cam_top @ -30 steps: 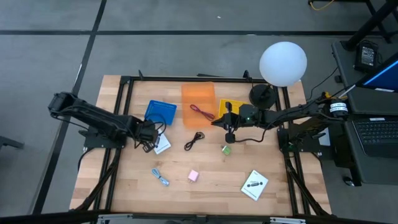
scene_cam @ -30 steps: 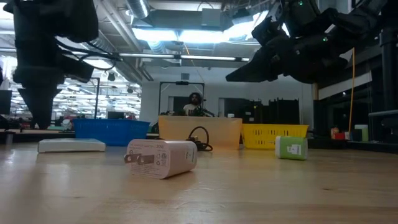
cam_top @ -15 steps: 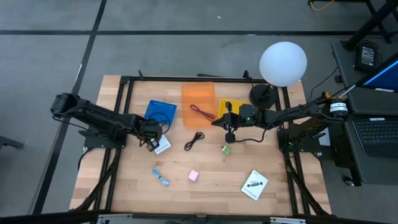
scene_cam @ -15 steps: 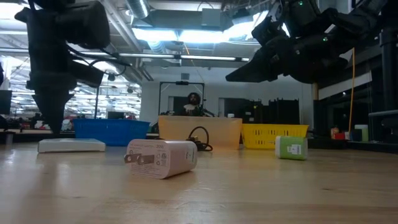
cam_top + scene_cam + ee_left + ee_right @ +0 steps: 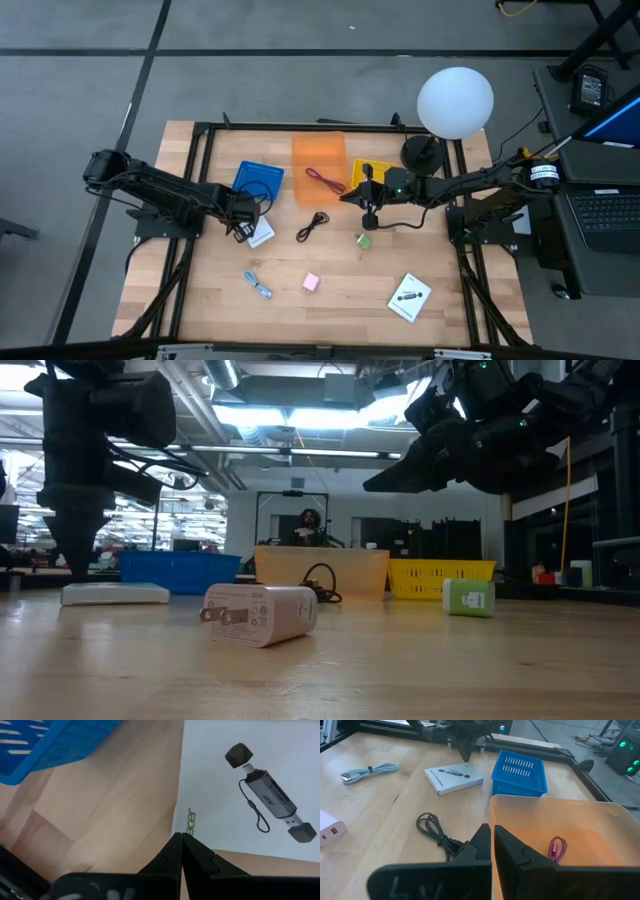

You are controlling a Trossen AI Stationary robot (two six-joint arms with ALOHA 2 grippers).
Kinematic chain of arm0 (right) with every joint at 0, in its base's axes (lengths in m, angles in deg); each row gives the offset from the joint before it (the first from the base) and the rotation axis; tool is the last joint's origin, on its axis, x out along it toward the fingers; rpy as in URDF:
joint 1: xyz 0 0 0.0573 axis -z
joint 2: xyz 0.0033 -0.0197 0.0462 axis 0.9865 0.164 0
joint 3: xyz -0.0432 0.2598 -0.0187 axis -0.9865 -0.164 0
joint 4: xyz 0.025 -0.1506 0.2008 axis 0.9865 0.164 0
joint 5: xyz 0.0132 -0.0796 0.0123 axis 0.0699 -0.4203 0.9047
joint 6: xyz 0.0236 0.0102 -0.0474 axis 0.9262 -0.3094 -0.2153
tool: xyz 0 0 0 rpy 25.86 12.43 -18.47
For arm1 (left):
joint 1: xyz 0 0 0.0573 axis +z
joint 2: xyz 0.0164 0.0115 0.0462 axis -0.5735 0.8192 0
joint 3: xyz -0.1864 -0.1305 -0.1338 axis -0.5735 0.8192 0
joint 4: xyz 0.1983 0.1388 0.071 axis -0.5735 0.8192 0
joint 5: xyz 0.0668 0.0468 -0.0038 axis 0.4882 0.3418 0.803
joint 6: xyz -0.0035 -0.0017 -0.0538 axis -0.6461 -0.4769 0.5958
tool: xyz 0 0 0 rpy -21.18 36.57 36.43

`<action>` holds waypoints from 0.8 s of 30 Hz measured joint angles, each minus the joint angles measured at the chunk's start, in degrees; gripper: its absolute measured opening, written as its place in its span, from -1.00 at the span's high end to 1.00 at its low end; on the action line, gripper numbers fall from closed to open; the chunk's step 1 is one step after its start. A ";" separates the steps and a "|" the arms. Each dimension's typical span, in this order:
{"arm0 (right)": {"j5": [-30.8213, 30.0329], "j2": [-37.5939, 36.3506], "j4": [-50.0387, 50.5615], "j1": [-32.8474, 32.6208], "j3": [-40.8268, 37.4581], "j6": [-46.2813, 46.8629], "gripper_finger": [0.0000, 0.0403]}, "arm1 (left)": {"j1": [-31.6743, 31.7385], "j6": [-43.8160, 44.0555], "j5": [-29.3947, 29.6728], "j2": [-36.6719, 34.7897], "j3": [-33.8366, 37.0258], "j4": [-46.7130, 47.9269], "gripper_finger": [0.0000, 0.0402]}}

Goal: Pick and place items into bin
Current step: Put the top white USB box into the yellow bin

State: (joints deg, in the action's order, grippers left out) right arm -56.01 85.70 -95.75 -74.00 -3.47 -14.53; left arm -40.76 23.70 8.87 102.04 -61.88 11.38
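Observation:
My left gripper [image 5: 243,229] [image 5: 181,838] is shut and points down just over the left edge of a white card-reader box [image 5: 261,233] [image 5: 245,785] lying flat on the table. In the low view its tip [image 5: 78,568] ends above the box [image 5: 115,593]. My right gripper [image 5: 345,196] [image 5: 492,832] is shut and hangs in the air at the orange bin [image 5: 318,167], which holds a reddish cable [image 5: 556,848]. Loose on the table lie a black cable [image 5: 313,226], a green piece [image 5: 363,240], a pink charger [image 5: 311,283], a blue cable [image 5: 258,286] and a second white box [image 5: 409,297].
A blue bin [image 5: 259,180] stands just beyond my left gripper and a yellow bin [image 5: 361,173] sits right of the orange one. A white globe lamp [image 5: 455,102] stands at the far right corner. A black frame [image 5: 300,127] edges the table. A person [image 5: 313,526] sits in the room beyond.
My left gripper has shifted a little toward the table's right edge, closer over the white box, staying shut and pointing down. The box has not moved.

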 joint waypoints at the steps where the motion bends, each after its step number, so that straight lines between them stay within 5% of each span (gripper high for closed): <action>1: 0.00 0.00 0.00 0.00 0.00 -0.01 0.98 | 0.00 0.00 0.17 0.00 0.00 -0.02 0.98; 24: 0.00 0.00 0.13 0.00 0.00 0.00 0.98 | -0.02 1.05 -0.52 -0.02 0.00 -0.22 0.98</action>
State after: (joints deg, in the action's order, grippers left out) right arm -56.01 85.70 -95.62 -74.00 -3.47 -14.53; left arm -40.78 24.75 8.34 102.02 -61.88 11.16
